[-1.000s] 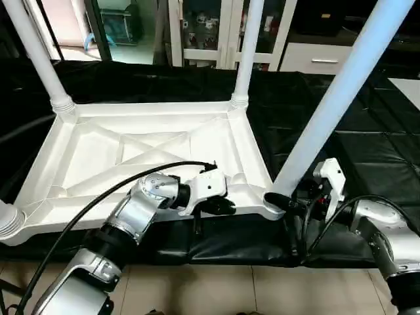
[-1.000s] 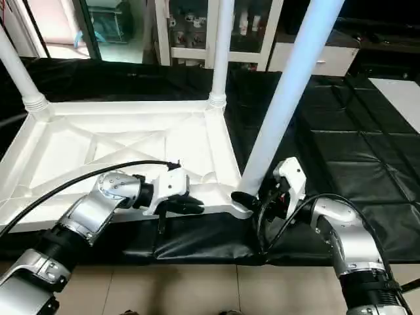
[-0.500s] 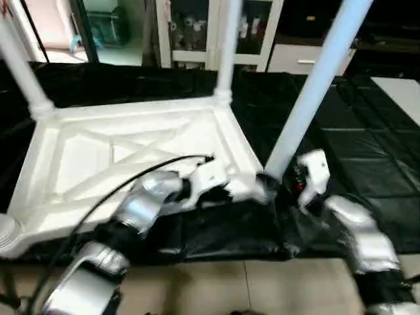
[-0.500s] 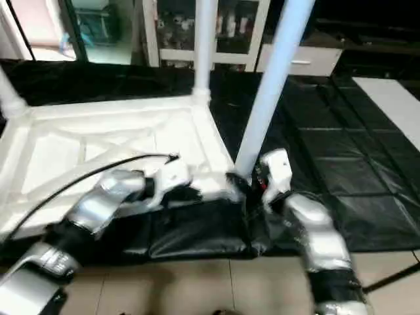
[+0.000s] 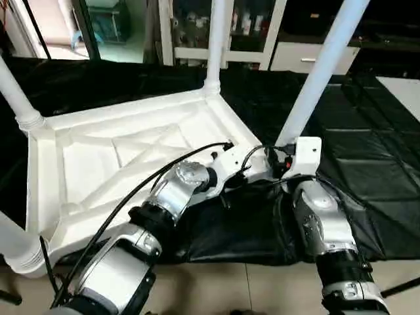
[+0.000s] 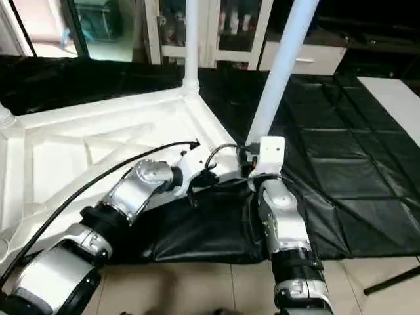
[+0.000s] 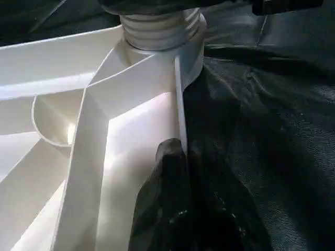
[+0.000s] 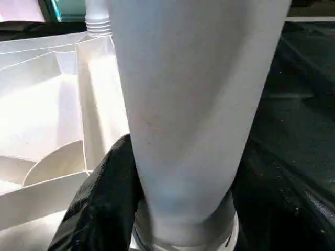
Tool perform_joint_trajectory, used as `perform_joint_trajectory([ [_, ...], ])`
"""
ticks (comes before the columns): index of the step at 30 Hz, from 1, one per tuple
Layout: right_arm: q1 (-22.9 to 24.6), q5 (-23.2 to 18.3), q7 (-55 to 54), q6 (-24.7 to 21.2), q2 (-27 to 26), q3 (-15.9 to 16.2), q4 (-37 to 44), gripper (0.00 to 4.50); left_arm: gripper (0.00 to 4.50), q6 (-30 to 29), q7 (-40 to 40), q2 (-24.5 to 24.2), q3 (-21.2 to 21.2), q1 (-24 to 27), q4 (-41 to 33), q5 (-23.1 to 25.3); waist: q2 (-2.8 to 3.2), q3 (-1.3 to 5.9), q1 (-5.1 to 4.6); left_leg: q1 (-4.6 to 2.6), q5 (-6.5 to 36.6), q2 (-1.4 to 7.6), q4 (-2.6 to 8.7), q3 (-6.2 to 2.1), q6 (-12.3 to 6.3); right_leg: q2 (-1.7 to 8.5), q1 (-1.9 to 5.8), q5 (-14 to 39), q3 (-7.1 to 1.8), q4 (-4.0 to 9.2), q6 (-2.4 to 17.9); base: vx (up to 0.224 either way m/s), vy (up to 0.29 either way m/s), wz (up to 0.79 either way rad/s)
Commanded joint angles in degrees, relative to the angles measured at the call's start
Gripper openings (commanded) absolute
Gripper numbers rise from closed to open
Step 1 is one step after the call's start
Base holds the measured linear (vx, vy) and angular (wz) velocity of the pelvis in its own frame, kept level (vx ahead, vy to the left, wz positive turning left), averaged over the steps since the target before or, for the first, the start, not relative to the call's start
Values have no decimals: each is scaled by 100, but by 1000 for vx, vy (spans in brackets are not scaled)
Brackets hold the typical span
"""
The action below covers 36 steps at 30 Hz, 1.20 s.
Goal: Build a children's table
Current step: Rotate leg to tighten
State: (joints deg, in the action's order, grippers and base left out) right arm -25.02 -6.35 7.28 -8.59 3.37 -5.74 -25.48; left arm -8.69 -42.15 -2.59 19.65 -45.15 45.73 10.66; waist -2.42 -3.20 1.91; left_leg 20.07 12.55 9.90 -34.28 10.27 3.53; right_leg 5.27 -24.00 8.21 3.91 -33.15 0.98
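The upside-down children's table top [image 5: 125, 157] fills the left and centre of the head views. The left gripper [image 7: 175, 157] pinches its near rim [image 7: 180, 112]. The right gripper [image 8: 180, 204] clasps the near-right leg [image 5: 315, 75] at its base.

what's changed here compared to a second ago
The table top has swung round on the black sheet: its near right corner has gone farther from the robot and its left side has come nearer. The right gripper has closed in around the base of the near right leg. The left gripper stays shut on the top's rim. All the legs stay upright in their sockets.
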Motion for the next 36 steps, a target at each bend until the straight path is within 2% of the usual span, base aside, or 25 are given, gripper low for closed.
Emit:
perform_joint_trajectory([
  [1, -20, -173, 647, 118, 36, 301, 59, 211, 0, 492, -109, 62, 114, 17, -80, -54, -22, 371, 11, 10, 541, 273, 432, -64, -595, 336, 342, 863, -247, 291, 1368, 0, 0, 0],
  [2, 6, -219, 827, 163, 117, 307, 109, 245, 0, 543, -171, 20, 114, 52, -99, -73, -31, 367, 17, 14, 594, 273, 428, -61, -656, 342, 349, 927, -247, 297, 1372, 0, 0, 0],
  [3, 23, -242, 933, 188, 164, 313, 137, 245, 0, 569, -205, -4, 112, 71, -107, -86, -22, 353, 17, 26, 651, 277, 435, -65, -681, 350, 351, 1036, -249, 311, 1365, 0, 0, 0],
  [4, 76, -350, 1167, 182, 252, 290, 233, 278, 0, 695, -388, -67, 119, 134, -174, -145, -17, 355, 18, 14, 695, 287, 435, -65, -673, 354, 344, 1128, -245, 323, 1357, 0, 0, 0],
  [7, 206, -518, 1553, 169, 436, 223, 449, 282, 0, 1039, -706, -209, 139, 250, -302, -214, -25, 343, 17, 26, 806, 298, 443, -66, -672, 355, 346, 1291, -249, 338, 1311, 0, 0, 0],
  [9, 300, -606, 1760, 122, 557, 191, 601, 310, 0, 1197, -914, -299, 156, 331, -400, -267, -22, 331, 28, 11, 936, 304, 461, -70, -611, 359, 328, 1629, -247, 372, 1223, 0, 0, 0],
  [10, 416, -733, 2054, 75, 730, 130, 767, 310, 0, 1457, -1283, -409, 174, 461, -583, -413, -19, 332, 33, 2, 940, 311, 463, -73, -594, 364, 324, 1666, -249, 380, 1213, 0, 0, 0],
  [12, 527, -869, 2393, 2, 914, 88, 913, 337, 0, 1484, -1639, -474, 141, 595, -800, -627, -17, 328, 46, 12, 856, 329, 465, -75, -627, 366, 334, 1524, -260, 350, 1238, 0, 0, 0],
  [13, 626, -978, 2706, -85, 1073, 100, 1030, 337, 0, 1477, -1714, -522, 124, 640, -861, -667, -5, 323, 68, -16, 891, 329, 458, -56, -657, 350, 306, 1554, -256, 357, 1266, 0, 0, 0],
  [14, 690, -1044, 2908, -143, 1176, 112, 1104, 356, 0, 1483, -1742, -556, 115, 662, -885, -675, -6, 328, 108, -43, 894, 338, 447, -37, -679, 354, 293, 1513, -269, 353, 1282, 0, 0, 0],
  [15, 803, -1111, 3199, -233, 1357, 168, 1223, 356, 0, 1560, -1836, -624, 116, 706, -917, -689, 21, 321, 125, -22, 848, 334, 449, -32, -688, 354, 289, 1505, -272, 345, 1296, 0, 0, 0],
  [16, 864, -1108, 3321, -229, 1460, 193, 1270, 363, 0, 1569, -1881, -654, 103, 734, -938, -711, 15, 320, 132, -11, 860, 331, 455, -34, -688, 349, 308, 1551, -264, 352, 1269, 0, 0, 0],
  [18, 1064, -1185, 3733, -304, 1768, 229, 1424, 380, 0, 1569, -2031, -769, 70, 821, -984, -751, 28, 320, 154, -17, 912, 336, 454, -33, -653, 361, 297, 1647, -270, 361, 1224, 0, 0, 0],
  [20, 1262, -1400, 4160, -540, 2007, 248, 1631, 399, 0, 1528, -2199, -914, 76, 891, -998, -721, 17, 319, 167, 8, 986, 336, 462, -42, -636, 372, 321, 1846, -270, 378, 1136, 0, 0, 0],
  [22, 1359, -1415, 4383, -560, 2151, 335, 1730, 404, 0, 1427, -2261, -963, 52, 924, -1028, -717, 19, 300, 135, 47, 1130, 325, 485, -61, -599, 368, 321, 2213, -252, 411, 1017, 0, 0, 0],
  [23, 1390, -1360, 4491, -529, 2228, 409, 1721, 404, 0, 1399, -2280, -981, 43, 932, -1040, -713, 14, 302, 140, 22, 1194, 335, 475, -60, -555, 374, 298, 2369, -257, 434, 946, 0, 0, 0],
  [26, 1380, -1256, 4580, -409, 2296, 462, 1629, 404, 0, 1349, -2358, -998, 30, 948, -1076, -703, -2, 300, 131, 27, 1171, 329, 480, -66, -509, 382, 283, 2555, -257, 454, 863, 0, 0, 0],
  [30, 1301, -1291, 4581, -388, 2281, 423, 1552, 404, 0, 1315, -2382, -1004, 37, 962, -1131, -732, -6, 314, 133, 27, 1016, 332, 474, -61, -525, 368, 282, 2284, -257, 422, 935, 0, 0, 0],
  [36, 1202, -1330, 4629, -257, 2362, 310, 1373, 387, 0, 1250, -2405, -1014, 65, 1014, -1239, -743, -7, 343, 150, 23, 711, 330, 439, -37, -663, 367, 303, 1647, -257, 342, 1201, 0, 0, 0],
])
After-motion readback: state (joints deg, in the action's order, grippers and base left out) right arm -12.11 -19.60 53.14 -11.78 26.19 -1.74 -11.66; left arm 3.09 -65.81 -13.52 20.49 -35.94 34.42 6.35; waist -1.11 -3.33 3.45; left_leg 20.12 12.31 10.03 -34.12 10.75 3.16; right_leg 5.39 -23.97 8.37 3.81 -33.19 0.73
